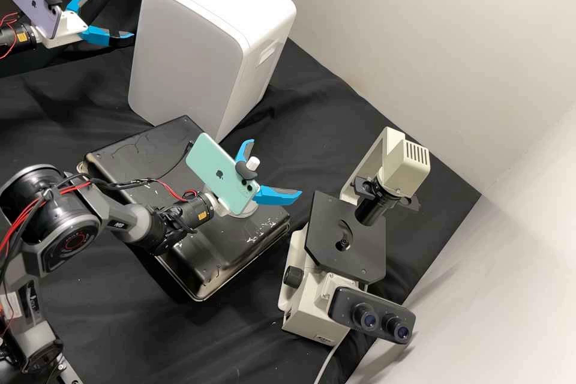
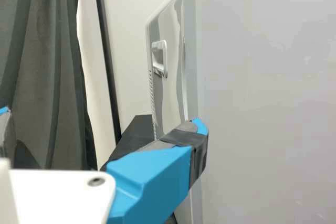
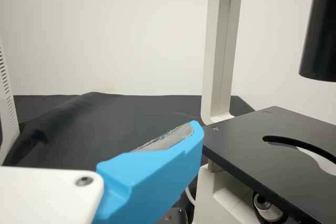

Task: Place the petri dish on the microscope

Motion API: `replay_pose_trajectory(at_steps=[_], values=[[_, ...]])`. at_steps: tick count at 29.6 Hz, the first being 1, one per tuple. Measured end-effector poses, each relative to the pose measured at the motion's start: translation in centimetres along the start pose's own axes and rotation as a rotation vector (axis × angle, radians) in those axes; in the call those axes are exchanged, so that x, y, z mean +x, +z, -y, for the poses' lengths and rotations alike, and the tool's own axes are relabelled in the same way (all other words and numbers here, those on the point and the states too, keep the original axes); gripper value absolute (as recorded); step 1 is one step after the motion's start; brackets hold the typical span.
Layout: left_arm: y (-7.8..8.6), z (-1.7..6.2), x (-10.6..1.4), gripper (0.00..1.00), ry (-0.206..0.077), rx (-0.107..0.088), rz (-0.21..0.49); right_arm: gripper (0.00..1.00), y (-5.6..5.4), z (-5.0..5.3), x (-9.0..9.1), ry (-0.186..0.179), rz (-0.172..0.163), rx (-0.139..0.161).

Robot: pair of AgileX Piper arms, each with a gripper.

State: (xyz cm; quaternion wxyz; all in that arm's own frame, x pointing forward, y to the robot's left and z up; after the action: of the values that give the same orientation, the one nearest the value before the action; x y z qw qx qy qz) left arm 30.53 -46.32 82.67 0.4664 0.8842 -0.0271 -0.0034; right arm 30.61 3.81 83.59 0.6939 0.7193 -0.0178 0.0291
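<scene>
Well, from above, your right gripper [image 1: 276, 168] hangs spread open with the microscope [image 1: 345, 252] just ahead. The left gripper [image 1: 113, 14] gapes beside the white box [image 1: 210, 42], and you cannot tell where the petri dish is. At the left wrist, the box wall sits close alongside your finger [image 2: 157, 177]. At the right wrist, the stage [image 3: 273, 150] edge lies just ahead with the column [image 3: 218, 51] beyond, so room is tight. Expect a light, slick, brittle dish: pinch it by the rim and keep it level.

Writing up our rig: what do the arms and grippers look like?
The right arm is dark grey with red and black cables. The right gripper is white with blue fingers and a mint-green phone mounted; the left gripper matches, with a lilac phone.
</scene>
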Motion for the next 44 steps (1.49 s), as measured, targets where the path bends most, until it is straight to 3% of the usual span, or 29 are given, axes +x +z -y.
replay_pose_trajectory(at_steps=[12,16,19,21,28,32,39,44], values=[[0.0,0.00,0.0,1.00,0.000,0.000,0.000,1.00,0.0,0.0,0.0,0.000,0.000,0.000],[0.1,0.35,-0.3,1.00,-0.010,0.000,0.003,1.00,0.0,0.0,0.0,0.000,0.000,0.000],[0.5,0.90,-1.1,1.00,-0.034,-0.020,0.026,1.00,0.0,0.0,0.0,0.000,0.000,0.000],[1.1,1.18,-1.7,1.00,-0.046,-0.034,0.050,1.00,0.0,0.0,0.0,0.000,0.000,0.000],[4.6,2.58,-4.7,1.00,-0.083,-0.038,0.194,1.00,0.0,0.0,0.0,0.000,0.000,0.000],[6.1,2.91,-6.5,1.00,-0.081,-0.039,0.273,1.00,0.0,0.0,0.0,0.000,0.000,0.000],[7.3,3.74,-9.7,1.00,-0.083,-0.044,0.367,1.00,0.0,0.0,0.0,0.000,0.000,0.000],[7.9,4.61,-11.7,1.00,-0.129,-0.041,0.431,1.00,0.0,0.0,0.0,0.000,0.000,0.000]])
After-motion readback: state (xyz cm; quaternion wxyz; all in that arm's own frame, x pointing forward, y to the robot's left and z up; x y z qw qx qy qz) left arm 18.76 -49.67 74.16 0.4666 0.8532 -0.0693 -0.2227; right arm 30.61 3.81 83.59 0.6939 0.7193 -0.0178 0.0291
